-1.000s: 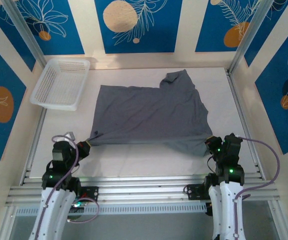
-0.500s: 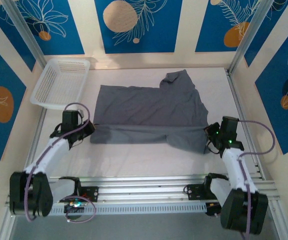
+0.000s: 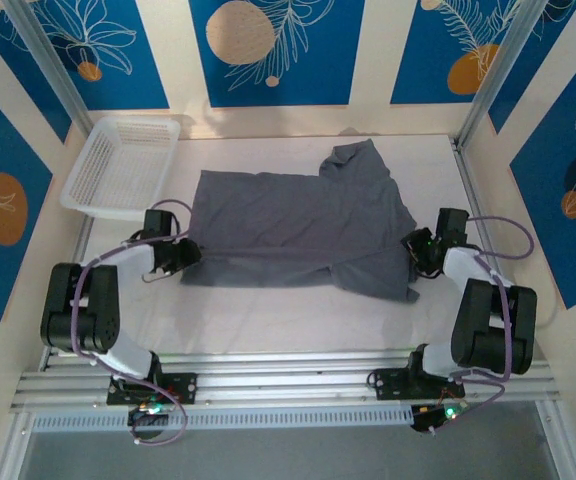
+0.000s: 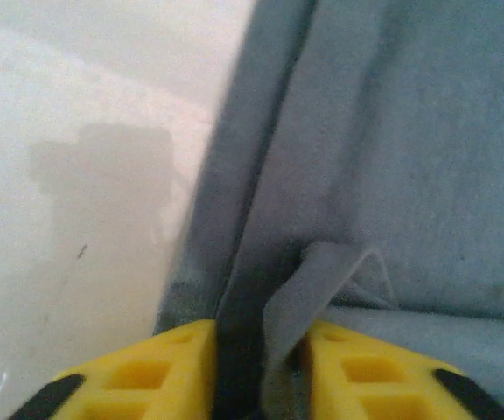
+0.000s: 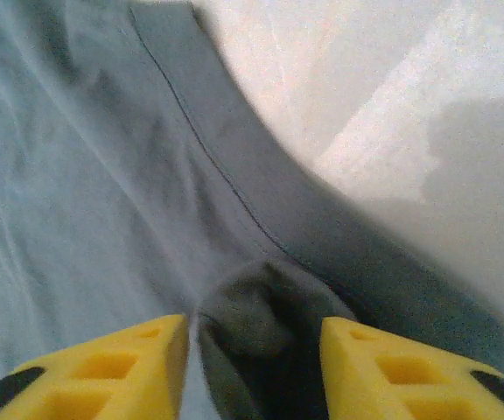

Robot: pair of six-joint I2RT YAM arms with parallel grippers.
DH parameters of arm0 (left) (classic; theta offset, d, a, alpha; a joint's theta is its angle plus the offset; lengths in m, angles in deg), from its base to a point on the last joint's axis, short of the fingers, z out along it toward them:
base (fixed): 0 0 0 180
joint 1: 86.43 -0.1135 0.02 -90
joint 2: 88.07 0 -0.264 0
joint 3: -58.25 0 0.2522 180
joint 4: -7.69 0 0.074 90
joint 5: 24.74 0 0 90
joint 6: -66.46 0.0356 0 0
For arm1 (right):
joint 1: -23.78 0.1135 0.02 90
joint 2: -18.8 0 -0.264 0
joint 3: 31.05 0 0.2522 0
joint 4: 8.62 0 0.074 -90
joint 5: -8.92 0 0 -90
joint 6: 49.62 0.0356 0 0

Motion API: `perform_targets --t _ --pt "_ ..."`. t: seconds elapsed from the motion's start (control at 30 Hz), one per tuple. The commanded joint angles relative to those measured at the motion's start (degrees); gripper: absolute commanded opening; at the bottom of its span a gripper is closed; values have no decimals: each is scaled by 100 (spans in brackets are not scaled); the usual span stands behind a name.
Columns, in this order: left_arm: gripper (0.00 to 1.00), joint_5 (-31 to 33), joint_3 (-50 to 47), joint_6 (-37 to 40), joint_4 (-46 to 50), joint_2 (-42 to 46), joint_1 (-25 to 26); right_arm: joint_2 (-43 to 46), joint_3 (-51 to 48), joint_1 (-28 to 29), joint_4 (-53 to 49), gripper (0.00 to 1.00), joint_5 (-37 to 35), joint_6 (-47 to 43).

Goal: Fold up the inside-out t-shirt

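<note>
When viewed from above, shows the inside-out t-shirt (image 3: 298,225) spread flat mid-bench (image 3: 268,315), right of the white mesh basket (image 3: 123,165). Finds left fingers (image 3: 190,253) at its left edge, partly open astride a raised fold. Finds right fingers (image 3: 415,247) at its right edge, partly open around a loose bunch.

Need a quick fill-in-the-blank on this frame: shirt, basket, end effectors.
The inside-out t-shirt is plain ___. The white mesh basket sits at the table's far ___ corner. The left end effector sits at the shirt edge nearest the ___. The right end effector has ___ fingers astride a bump of cloth.
Missing: grey; left; basket; yellow.
</note>
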Motion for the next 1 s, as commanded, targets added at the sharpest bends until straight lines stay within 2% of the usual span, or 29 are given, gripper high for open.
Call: perform_targets --t 0.0,0.03,0.07,0.2,0.33,0.4,0.53,0.63,0.77,0.87,0.97 --pt "47 35 182 141 18 367 37 598 99 -75 -643 59 -68 45" --pt "51 50 173 141 124 586 38 939 -34 -83 -740 65 -172 133" --pt "54 70 165 141 244 791 44 1225 -160 -84 -832 65 -237 226" --pt "55 -41 117 97 667 1694 311 2192 -632 -3 -1667 60 -564 617" --pt "55 369 186 196 1183 2204 1251 2065 -623 120 -2859 59 -879 902" --pt "55 515 104 107 1254 2310 1534 1844 -634 251 -2883 59 -829 793" --pt "55 519 -189 -85 1082 2367 1745 1550 -674 658 -2464 54 -685 542" --pt "55 534 -287 -101 1064 2318 1770 1279 -708 961 -2213 45 -719 609" --pt "55 572 -319 -99 1048 2268 1781 1066 -627 1178 -2249 16 -717 691" --pt "55 589 -326 -104 1037 2218 1777 1301 -580 1415 -2415 0 -784 741" --pt "55 581 -328 -116 1028 2158 1783 1578 -462 1687 -2570 0 -567 783"
